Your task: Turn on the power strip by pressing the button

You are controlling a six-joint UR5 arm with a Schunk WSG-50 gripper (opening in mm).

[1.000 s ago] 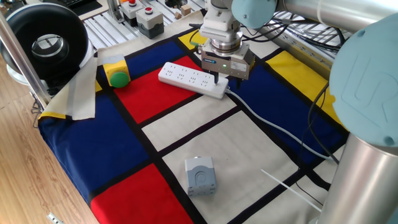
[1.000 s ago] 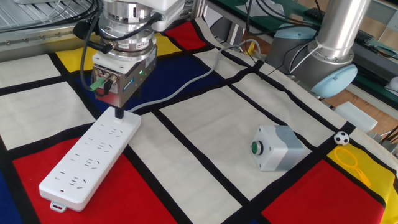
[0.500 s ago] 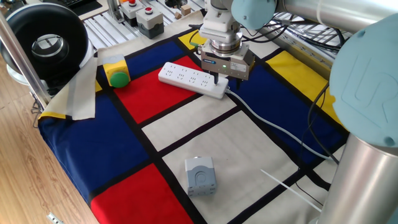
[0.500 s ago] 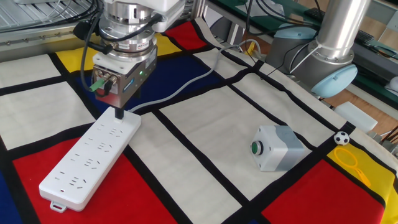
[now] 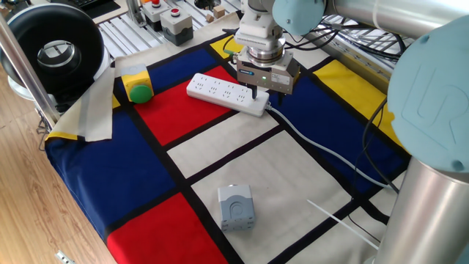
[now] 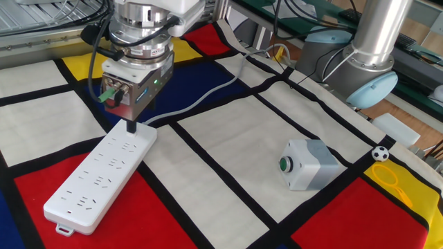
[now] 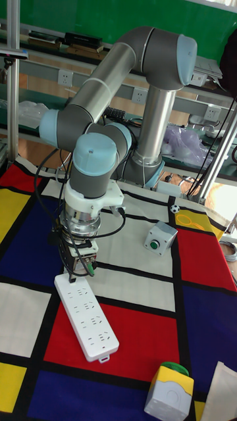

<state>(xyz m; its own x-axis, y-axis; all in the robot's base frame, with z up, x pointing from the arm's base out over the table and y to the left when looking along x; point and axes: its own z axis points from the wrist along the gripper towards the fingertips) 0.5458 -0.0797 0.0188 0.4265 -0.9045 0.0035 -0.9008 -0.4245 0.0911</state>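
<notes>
Power strip, the long flat white plastic bar with several socket groups, lies flat on the checked red, blue, white and yellow tablecloth, half on a red panel and half on a white one, with the gripper directly over its cable end. You have one dark fingertip down at the strip's top face right where the thin white cable leaves; the tiny white push button itself is hidden under the tip, so you cannot confirm that contact is on the switch and not on the bare plastic beside it. Jaw state: open, since two narrow dark tips show and a gap is visible between them. Risks from here, as I judge them: if you are slightly off centre, the tip presses the casing and nothing toggles; if you push at a slant, the light strip can skid or pivot on the cloth; if you drive too deep, you load the casing and the cloth under it. No indicator light is readable, so you have no visual proof of switching. Orientation: the long axis runs diagonally across the cloth; in the other fixed view it goes from the cable end under the gripper, at upper right, down to the free end with its small hanging tab at lower left. The sockets face up. The grey cube box with a green button sits well apart.
</notes>
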